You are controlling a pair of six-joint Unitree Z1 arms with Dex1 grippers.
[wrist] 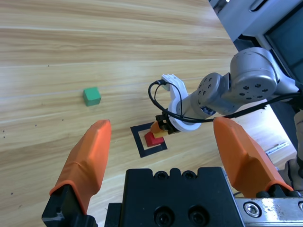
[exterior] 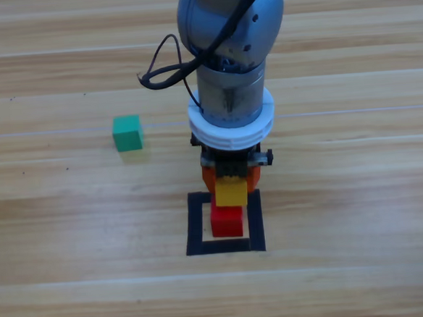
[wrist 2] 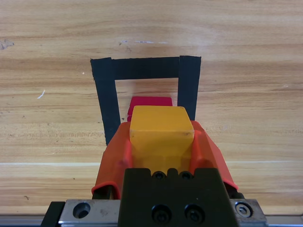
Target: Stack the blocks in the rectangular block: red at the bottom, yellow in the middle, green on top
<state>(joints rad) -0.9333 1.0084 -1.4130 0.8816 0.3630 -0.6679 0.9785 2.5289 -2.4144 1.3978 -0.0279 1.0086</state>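
Yellow cube [wrist 2: 161, 130] sits clamped between the two orange jaws of the right gripper [wrist 2: 161, 142], which close on its left and right faces. In the right wrist view it hides most of the red cube [wrist 2: 150, 102], of which only a strip shows just beyond it. The red cube stands on the bare wood inside the rectangular block [wrist 2: 142, 68], the square outline of black tape on the wooden table [wrist 2: 246, 38]. From the high view the right arm comes down from the top edge over the square, and the yellow cube is held at the upper side of the red cube; whether the two cubes touch cannot be told. The green cube [exterior: 127, 132] lies alone on the table, well apart from the square, up and to the left of it. The left gripper [wrist: 165, 156] waits away from the work, its jaws wide apart with nothing between them, looking toward the square from a distance.
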